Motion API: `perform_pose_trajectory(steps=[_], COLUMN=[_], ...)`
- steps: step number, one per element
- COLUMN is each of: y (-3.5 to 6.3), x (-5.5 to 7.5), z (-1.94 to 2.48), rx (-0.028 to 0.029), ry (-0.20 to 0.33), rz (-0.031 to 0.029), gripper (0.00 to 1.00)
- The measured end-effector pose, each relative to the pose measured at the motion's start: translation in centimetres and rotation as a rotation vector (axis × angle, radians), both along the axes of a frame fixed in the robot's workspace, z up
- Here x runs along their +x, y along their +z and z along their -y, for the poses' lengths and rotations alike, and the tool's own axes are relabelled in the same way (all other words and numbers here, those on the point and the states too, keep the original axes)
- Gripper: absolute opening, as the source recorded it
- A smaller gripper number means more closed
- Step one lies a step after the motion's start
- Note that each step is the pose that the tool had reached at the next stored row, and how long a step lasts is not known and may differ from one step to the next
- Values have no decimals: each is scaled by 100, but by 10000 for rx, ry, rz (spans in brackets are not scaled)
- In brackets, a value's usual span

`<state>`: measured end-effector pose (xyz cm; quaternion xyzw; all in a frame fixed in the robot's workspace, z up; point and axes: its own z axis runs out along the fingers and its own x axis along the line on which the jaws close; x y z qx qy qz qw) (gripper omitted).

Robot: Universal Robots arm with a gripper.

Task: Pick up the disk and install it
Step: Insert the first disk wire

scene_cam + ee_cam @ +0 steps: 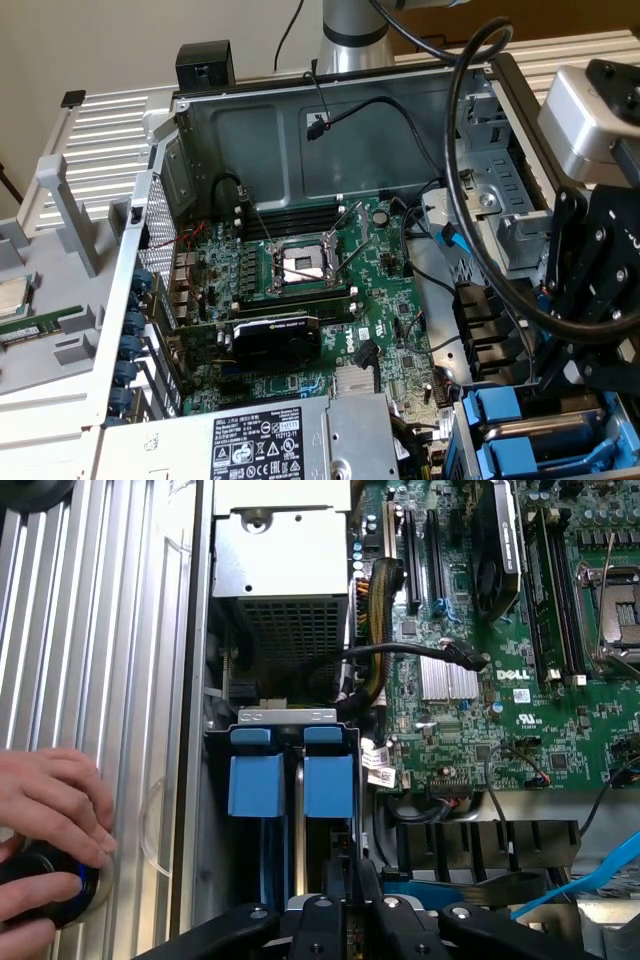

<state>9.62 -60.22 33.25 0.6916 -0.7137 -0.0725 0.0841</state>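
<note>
Black matte gripper [347, 882] — jaws pinched together — hangs over two rectangular blue plastic drive trays [255, 785], side by side.

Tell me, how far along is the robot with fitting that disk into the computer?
Apparently done: two blue-railed trays already sit in the drive bay; one is probably the disk. In hand: the jaws, nearly closed, hang right over them. Left: I cannot tell whether it is fully seated.
</note>
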Motion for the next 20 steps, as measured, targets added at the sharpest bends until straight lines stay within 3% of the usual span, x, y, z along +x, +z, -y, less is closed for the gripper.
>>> perform_pose_trajectory(steps=[5,7,9,10,15,20], y=[5,17,29,35,53,102], x=[0,-1,-1,-1,-5,-15], z=[0,0,0,0,0,-1], rx=[4,2,1,0,-2,-1], ry=[2,1,0,0,0,0], rz=[12,11,11,11,25,83], gripper=[18,31,31,37,37,37])
